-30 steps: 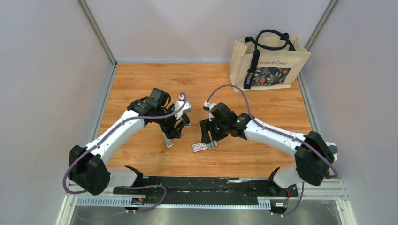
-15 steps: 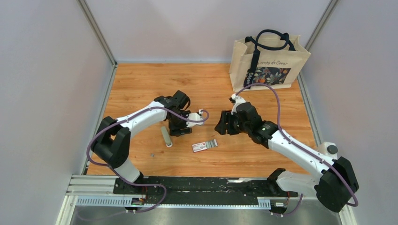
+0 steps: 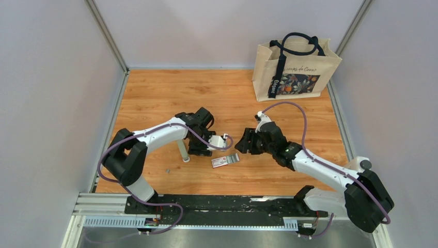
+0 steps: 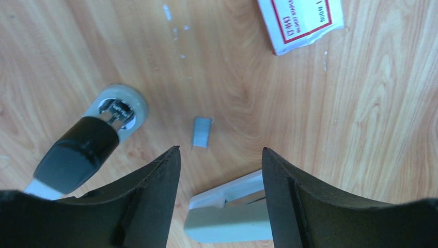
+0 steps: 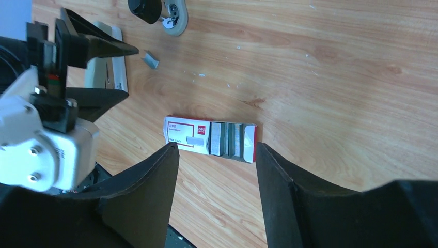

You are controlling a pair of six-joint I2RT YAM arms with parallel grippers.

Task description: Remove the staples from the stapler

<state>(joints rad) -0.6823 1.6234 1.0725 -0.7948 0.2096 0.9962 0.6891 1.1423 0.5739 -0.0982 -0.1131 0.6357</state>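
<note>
The stapler (image 4: 85,155) is a slim black body with a grey rounded end and a silvery part inside. It lies on the wood behind my left gripper (image 4: 220,150), hidden under the left arm in the top view (image 3: 182,151), and shows at the top of the right wrist view (image 5: 155,8). A short strip of staples (image 4: 202,133) lies loose just ahead of the left fingertips and also shows in the right wrist view (image 5: 151,60). My left gripper (image 3: 206,149) is open, low over a pale grey bar (image 4: 227,214). My right gripper (image 5: 216,145) is open and holds nothing.
A red-and-white box (image 5: 210,138) with staple strips showing (image 3: 225,161) lies between the two grippers. A tiny grey bit (image 3: 167,169) rests near the front left. A printed tote bag (image 3: 294,64) stands at the back right. Grey walls enclose the table.
My right gripper has drawn back from over the box toward the right. My left gripper has moved right, toward the box, and its jaws have narrowed a little.
</note>
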